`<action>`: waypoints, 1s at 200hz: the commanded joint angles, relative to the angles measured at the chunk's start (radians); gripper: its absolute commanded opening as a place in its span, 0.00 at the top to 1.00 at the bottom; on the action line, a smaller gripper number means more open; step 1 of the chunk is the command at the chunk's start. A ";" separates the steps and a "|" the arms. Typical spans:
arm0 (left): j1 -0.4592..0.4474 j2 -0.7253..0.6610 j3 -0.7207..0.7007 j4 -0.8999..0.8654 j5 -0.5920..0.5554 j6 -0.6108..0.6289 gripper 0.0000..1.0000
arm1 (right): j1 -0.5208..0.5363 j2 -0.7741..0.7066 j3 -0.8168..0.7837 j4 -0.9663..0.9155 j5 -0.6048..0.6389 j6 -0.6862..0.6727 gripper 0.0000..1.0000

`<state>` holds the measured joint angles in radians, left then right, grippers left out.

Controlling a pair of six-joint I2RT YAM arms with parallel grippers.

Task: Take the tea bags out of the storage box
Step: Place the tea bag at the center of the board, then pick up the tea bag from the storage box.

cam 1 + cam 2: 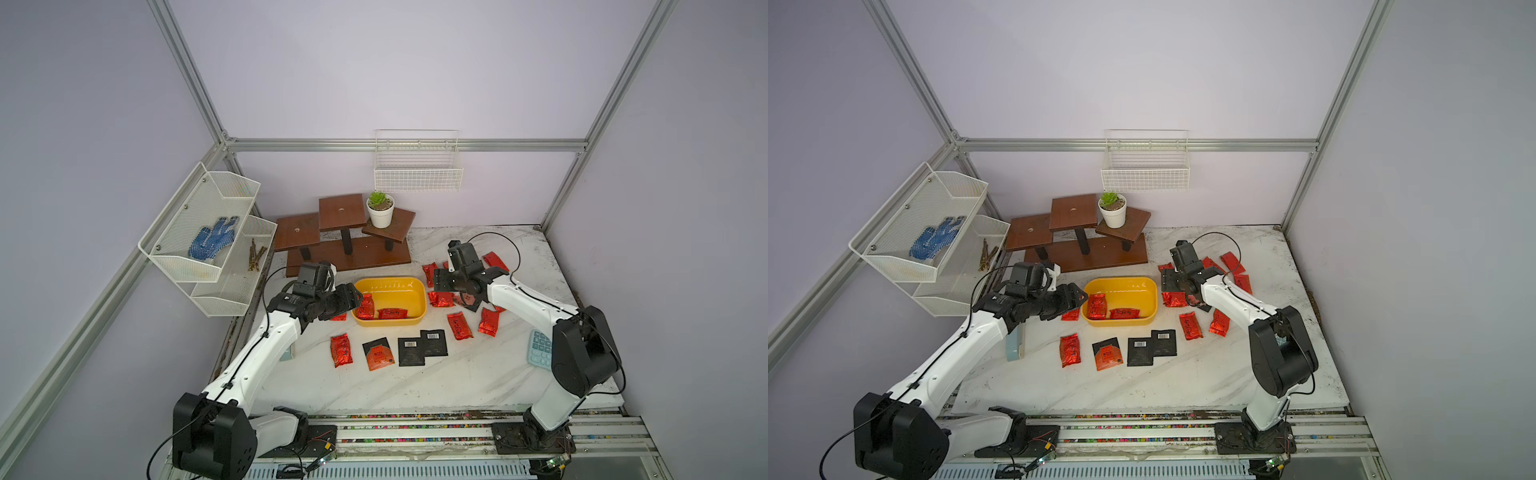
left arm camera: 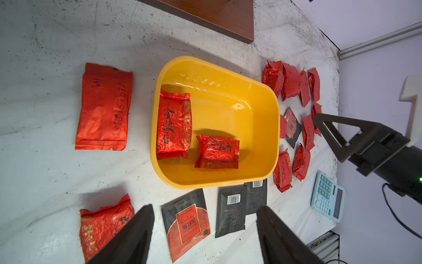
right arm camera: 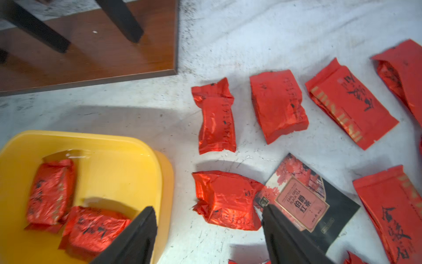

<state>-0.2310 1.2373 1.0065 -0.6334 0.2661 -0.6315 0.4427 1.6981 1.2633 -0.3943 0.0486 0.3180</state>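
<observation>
While two shiny, crinkled red foil tea bags [image 1: 366, 306] lie inside the shallow yellow plastic storage box [image 1: 409, 291], the job isn't finished, though most of it looks done. In both top views the box sits in the middle of the white marbled bench [image 1: 415, 384], ringed by more red pouches and flat black sachets [image 1: 411, 351] already out on the surface. The left claw [image 1: 356, 296] hovers at the box's left rim, just beside the nearer pouch. The right claw [image 1: 439, 286] hangs over the packets scattered to the box's right.

From the left wrist, that claw's jaws stand wide apart with nothing between them, aimed at the box. The two pouches inside lie close together, one against a wall.

From the right wrist, the jaws there are likewise spread and empty, above a crumpled red pouch [image 3: 226, 201] resting on the bench just outside the box.

I'd judge the left arm is reaching for one of the last two. Next it must descend clear of the wall, straddle the pouch's narrow width and close firmly; foil looks slippery.
</observation>
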 commanded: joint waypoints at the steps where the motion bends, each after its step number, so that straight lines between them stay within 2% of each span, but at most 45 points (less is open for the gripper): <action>1: 0.032 0.015 0.037 -0.015 -0.013 0.038 0.26 | 0.026 -0.005 0.035 0.007 -0.127 0.023 0.27; 45: 0.109 0.029 0.008 -0.002 0.030 0.051 0.26 | 0.171 0.081 0.154 -0.006 -0.195 0.048 0.30; 74: 0.134 0.018 -0.028 0.009 0.040 0.053 0.26 | 0.250 0.202 0.280 -0.019 -0.248 0.077 0.32; 94: 0.143 -0.005 -0.057 0.014 0.049 0.049 0.26 | 0.293 0.280 0.352 -0.028 -0.256 0.092 0.30; 143: 0.156 -0.067 -0.126 0.032 0.058 0.028 0.26 | 0.343 0.440 0.479 -0.067 -0.256 0.102 0.26; 200: 0.167 -0.088 -0.152 0.040 0.076 0.032 0.26 | 0.361 0.562 0.572 -0.123 -0.181 0.086 0.24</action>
<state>-0.0734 1.1744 0.8593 -0.6266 0.3176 -0.6083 0.7933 2.2143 1.7729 -0.4683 -0.1875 0.4103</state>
